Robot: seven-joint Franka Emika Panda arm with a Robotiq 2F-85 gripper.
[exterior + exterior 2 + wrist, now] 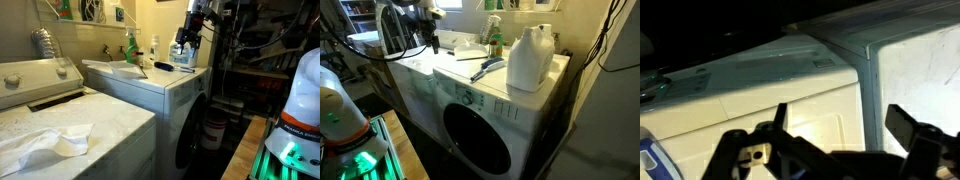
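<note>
The gripper (184, 46) (433, 42) hangs over the washer top (135, 74) near its front edge, its fingers (779, 118) spread wide with nothing between them. The brush (490, 68), the nearest thing, lies mid-top near that front edge. A green spray bottle (494, 40) stands along the back edge and a white jug (530, 58) fills an end corner. There is open air before the machine.

The dryer (535, 128) is smooth, glossy white enamelled metal with a dark shiny door (475, 140), the jug (530, 58) on it matt white plastic, the spray bottle (494, 40) at its ten o'clock green plastic, the gripper (840, 125) matt black, the rag (45, 145) soft crumpled cloth.
</note>
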